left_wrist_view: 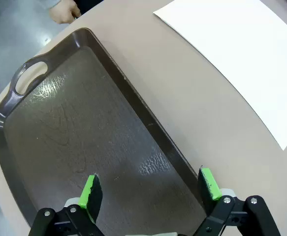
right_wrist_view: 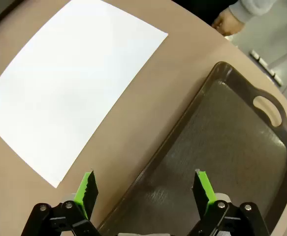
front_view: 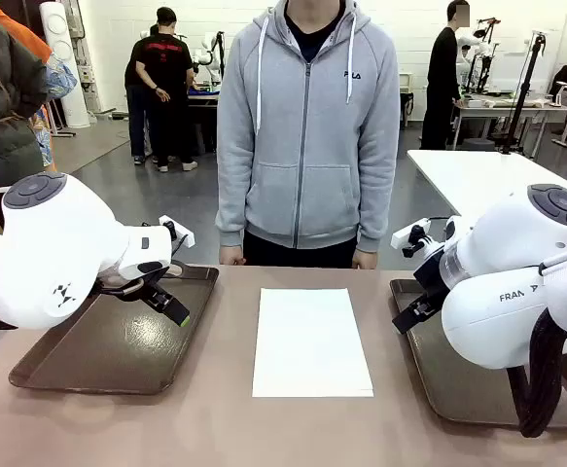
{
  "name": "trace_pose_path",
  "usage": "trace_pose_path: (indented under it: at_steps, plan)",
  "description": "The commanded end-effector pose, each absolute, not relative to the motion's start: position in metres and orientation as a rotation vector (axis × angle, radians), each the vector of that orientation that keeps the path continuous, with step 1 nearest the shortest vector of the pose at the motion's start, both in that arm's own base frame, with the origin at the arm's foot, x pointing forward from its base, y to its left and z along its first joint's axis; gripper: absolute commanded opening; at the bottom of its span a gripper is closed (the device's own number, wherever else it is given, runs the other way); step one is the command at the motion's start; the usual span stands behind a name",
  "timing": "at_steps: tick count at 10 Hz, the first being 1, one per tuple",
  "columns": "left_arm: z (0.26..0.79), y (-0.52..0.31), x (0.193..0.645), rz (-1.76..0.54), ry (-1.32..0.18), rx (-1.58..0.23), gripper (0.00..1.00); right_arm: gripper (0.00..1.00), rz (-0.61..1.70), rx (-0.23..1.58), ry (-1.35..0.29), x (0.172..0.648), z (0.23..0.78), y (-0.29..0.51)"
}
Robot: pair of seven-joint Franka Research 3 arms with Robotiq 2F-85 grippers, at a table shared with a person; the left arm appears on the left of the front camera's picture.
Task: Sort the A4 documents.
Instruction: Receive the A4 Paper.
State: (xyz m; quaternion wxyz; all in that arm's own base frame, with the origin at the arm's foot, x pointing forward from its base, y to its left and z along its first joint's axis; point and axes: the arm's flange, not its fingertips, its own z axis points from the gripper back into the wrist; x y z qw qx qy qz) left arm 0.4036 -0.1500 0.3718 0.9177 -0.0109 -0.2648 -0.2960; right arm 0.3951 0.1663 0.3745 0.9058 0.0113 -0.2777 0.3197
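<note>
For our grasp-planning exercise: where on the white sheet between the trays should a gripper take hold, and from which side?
Probably its right long edge, from the side of the right tray: the sheet lies flat on the table, nothing raised, and the open right gripper hangs beside it.

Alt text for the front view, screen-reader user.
A white A4 sheet lies on the tan table between two dark brown trays. The left end effector hangs over the left tray, the right end effector over the edge of the right tray; a person in grey stands opposite.
</note>
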Motion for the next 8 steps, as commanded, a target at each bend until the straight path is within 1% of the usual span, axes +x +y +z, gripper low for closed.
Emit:
trace_pose_path:
  at_steps: [1, 8]
  plan:
    - [0.3718, -0.1500, 0.4035, -0.609, -0.545, -0.022, 1.00, 1.00, 0.660, 0.023, -0.574, 0.3951, 0.3745, 0.1663]
    - [0.3718, -0.1500, 0.4035, -0.609, -0.545, -0.022, 1.00, 1.00, 0.660, 0.023, -0.574, 0.3951, 0.3745, 0.1663]
